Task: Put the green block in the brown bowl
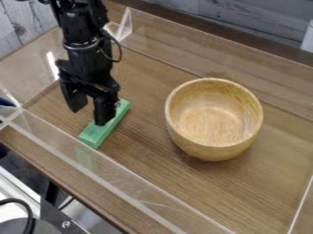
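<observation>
The green block (102, 128) lies flat on the wooden table, left of centre, its long side running toward the near left. My black gripper (88, 104) points straight down over the block's middle, open, one finger (105, 105) in front of the block and the other to its left. Nothing is held between the fingers; whether they touch the block I cannot tell. The brown bowl (214, 117) stands upright and empty to the right of the block, about a block's length away.
A clear plastic wall (73, 157) runs along the table's near edge, close to the block's near end. The wooden table (171, 69) extends behind the bowl. A dark cable shows at the bottom left corner.
</observation>
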Available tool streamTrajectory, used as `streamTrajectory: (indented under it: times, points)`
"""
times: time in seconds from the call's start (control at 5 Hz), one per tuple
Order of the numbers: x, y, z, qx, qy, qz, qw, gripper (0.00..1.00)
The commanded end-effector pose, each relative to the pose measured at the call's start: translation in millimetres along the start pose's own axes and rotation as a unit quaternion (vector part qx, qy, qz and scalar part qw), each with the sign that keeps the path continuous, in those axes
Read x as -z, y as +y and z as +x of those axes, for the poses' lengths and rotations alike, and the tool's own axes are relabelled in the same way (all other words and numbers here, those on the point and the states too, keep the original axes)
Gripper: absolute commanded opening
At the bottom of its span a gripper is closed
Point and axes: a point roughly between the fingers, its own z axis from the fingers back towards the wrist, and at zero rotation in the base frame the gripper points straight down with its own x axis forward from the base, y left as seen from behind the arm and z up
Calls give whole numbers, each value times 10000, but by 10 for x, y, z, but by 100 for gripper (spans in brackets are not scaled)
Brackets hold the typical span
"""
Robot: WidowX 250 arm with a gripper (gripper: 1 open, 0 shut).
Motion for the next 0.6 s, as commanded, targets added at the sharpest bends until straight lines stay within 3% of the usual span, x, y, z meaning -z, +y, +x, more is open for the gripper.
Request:
streamTrajectory:
  times: [0.0, 0.4]
  points:
    - [-37, 47, 45, -69, -138, 61, 9999, 100]
    - [-10, 32, 50, -106, -116, 7, 9999, 100]
